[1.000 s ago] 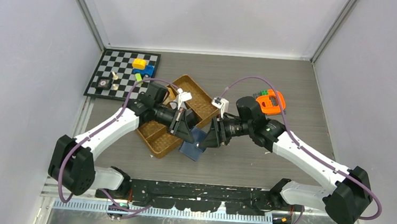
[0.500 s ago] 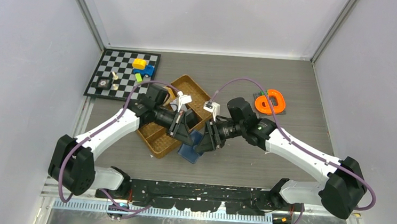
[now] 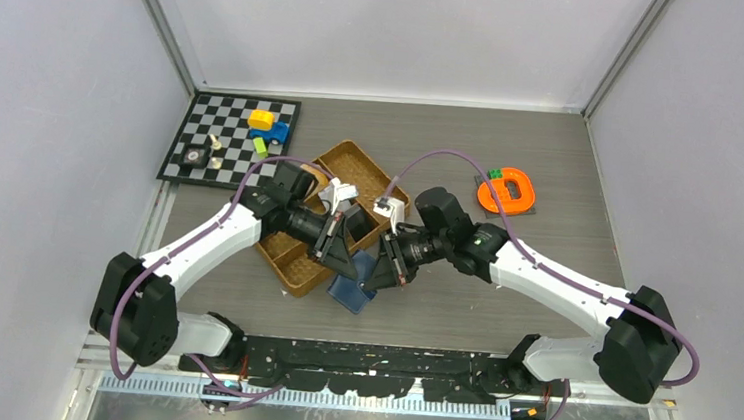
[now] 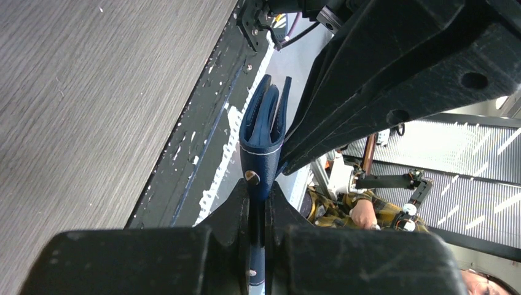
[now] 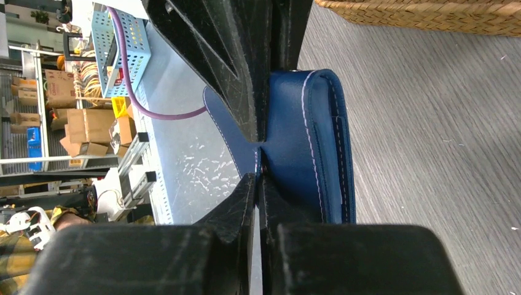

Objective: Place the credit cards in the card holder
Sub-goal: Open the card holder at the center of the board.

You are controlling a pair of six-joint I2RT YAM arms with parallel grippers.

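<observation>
With the left gripper (image 3: 342,258) and right gripper (image 3: 384,271) each pinched narrow on the card holder (image 3: 352,291), at the woven tray's (image 3: 352,163) 5 o'clock, uneven pulling could slip a flap free, closing the pocket.

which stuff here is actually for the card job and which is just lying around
For the job:
- card holder, pinched by the left end effector and the right end effector
- credit cards: none visible

Lying about:
- woven tray
- chessboard
- toy blocks
- orange ring
</observation>
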